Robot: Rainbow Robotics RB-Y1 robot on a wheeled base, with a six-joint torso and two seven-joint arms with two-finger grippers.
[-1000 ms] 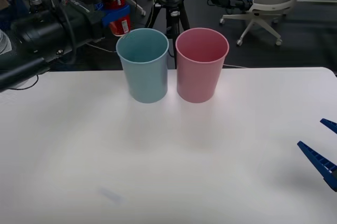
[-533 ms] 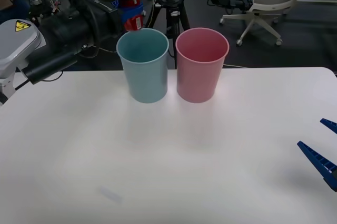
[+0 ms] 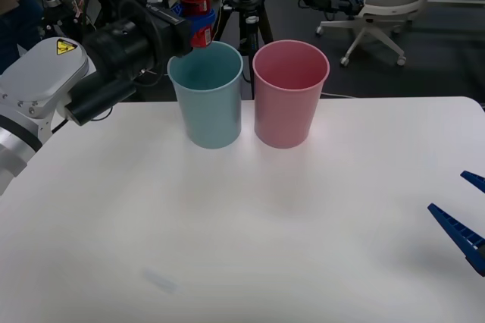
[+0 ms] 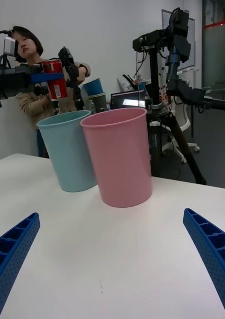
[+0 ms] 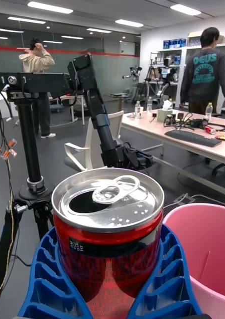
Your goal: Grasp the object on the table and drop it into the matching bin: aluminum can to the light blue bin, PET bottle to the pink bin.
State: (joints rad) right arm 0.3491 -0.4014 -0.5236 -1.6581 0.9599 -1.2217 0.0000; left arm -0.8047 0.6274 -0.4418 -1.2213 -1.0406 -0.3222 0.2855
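White table (image 3: pixel 250 224) w/ rounded corners spans the front view, bare surface running up to two tall round bins at its far edge. Light blue bin (image 3: pixel 206 95) stands on the robot's left, pink bin (image 3: pixel 290 94) just beside it on the right; whether the rims touch can't be told. Both upright, mouths open, tapering to their bases. From the right wrist view the same pair shows, light blue bin (image 4: pixel 70 150) behind and beside pink bin (image 4: pixel 119 157).

Left arm reaches in from the left side, black forearm raised above table level. Left gripper (image 3: pixel 195 21) sits over the far-left rim of the light blue bin, blue ribbed fingers (image 5: pixel 168 279) clamped round the aluminum can (image 3: pixel 197 6). Can is upright, clear of the table, red body w/ silver top; in the left wrist view the can (image 5: pixel 108 234) shows its pull-tab and opened mouth, w/ pink bin rim (image 5: pixel 204 249) below and beside it.

Right gripper (image 4: pixel 112 261) parked low over the table's near-right area, well apart from the bins, fingers (image 3: pixel 458 230) spread wide, nothing between them.
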